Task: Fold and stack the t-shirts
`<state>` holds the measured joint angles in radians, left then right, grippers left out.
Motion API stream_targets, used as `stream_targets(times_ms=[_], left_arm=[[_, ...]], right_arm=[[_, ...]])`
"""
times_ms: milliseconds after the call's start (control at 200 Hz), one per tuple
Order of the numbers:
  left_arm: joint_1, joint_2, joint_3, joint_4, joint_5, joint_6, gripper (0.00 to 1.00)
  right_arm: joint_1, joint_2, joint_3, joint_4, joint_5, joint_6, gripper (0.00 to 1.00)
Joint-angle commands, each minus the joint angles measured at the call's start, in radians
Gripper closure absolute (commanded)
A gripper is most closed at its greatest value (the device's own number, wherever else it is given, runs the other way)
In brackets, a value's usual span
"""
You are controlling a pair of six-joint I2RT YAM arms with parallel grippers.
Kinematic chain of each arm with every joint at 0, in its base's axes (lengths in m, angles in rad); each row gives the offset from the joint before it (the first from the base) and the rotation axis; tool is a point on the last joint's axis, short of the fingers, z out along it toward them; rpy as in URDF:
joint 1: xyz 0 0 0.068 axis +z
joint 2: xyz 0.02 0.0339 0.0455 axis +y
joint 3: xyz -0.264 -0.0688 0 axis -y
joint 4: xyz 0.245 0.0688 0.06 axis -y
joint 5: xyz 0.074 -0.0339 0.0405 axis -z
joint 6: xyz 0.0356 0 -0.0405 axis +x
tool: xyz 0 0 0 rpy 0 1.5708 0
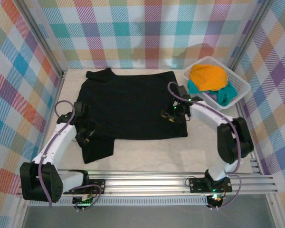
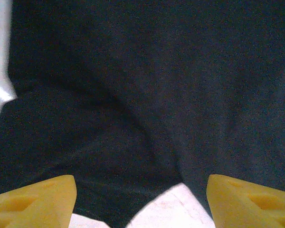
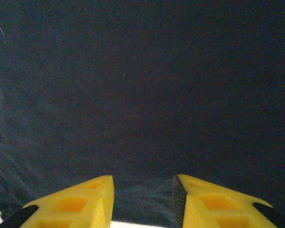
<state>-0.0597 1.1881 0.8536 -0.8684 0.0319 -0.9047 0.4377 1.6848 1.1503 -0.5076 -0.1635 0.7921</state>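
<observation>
Workspace seen from above, left to right. Plaid panels [image 1: 152, 28] wall in a pale table [image 1: 147, 152], with an aluminium rail [image 1: 156, 180] across its near edge carrying both arm bases. The left arm [image 1: 54, 142] rises from the near-left corner and leans inward. Its left hand [image 1: 85, 129] sits low over the near-left part of the black t-shirt [image 1: 133, 104], where a sleeve flap juts toward the rail. In the left wrist view the left hand [image 2: 141, 204] has its yellow fingers [image 2: 33, 199] spread wide with nothing gripped. Rumpled black cloth [image 2: 156, 85] lies beneath them, and a patch of bare table [image 2: 164, 211] shows at the hem. The black t-shirt is spread flat at the middle of the table, collar toward the far-left side. The right arm [image 1: 209, 114] folds up from the near-right base and reaches left. Its right hand [image 1: 175, 114] is at the shirt's right edge. In the right wrist view the right hand [image 3: 142, 204] points down at smooth black cloth [image 3: 142, 85]. Its fingers [image 3: 218, 209] are parted by a moderate gap and no fold is seen pinched between them. At the far right corner a white lattice basket [image 1: 238, 94] stands just beyond the right arm, apart from the black shirt. It holds an orange-yellow t-shirt [image 1: 208, 76] heaped on a teal t-shirt [image 1: 225, 97].
</observation>
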Motion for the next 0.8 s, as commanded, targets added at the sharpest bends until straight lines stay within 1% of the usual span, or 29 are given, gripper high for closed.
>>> stream_targets(times_ms=[0,70,160,230,325,425,505,660,795], left_arm=[[0.050,-0.011,-0.010,-0.069,-0.004,-0.023,0.28],[0.054,-0.033,-0.005,-0.128,-0.049,-0.023,0.29],[0.060,-0.077,-0.035,-0.184,-0.100,-0.040,0.35],[0.075,-0.099,-0.089,-0.189,-0.078,-0.068,0.40],[0.078,-0.110,-0.172,-0.179,-0.033,-0.146,0.42],[0.078,-0.144,-0.278,-0.108,0.041,-0.252,0.41],[0.074,-0.172,-0.317,-0.077,0.065,-0.303,0.38],[0.056,-0.188,-0.263,-0.111,0.046,-0.274,0.35],[0.055,-0.190,-0.248,-0.122,0.075,-0.220,0.30]], right_arm=[[0.019,0.099,0.022,0.010,-0.053,0.050,0.61],[0.015,0.152,0.049,0.001,-0.056,0.058,0.62],[-0.001,0.212,0.089,-0.021,-0.067,0.061,0.62],[-0.019,0.234,0.102,-0.021,-0.067,0.066,0.63],[-0.052,0.246,0.107,-0.010,-0.070,0.073,0.63],[-0.094,0.284,0.139,-0.017,-0.109,0.060,0.62],[-0.130,0.324,0.163,-0.022,-0.136,0.054,0.63],[-0.182,0.379,0.207,-0.070,-0.098,0.020,0.63],[-0.219,0.400,0.239,-0.097,-0.048,-0.018,0.63]])
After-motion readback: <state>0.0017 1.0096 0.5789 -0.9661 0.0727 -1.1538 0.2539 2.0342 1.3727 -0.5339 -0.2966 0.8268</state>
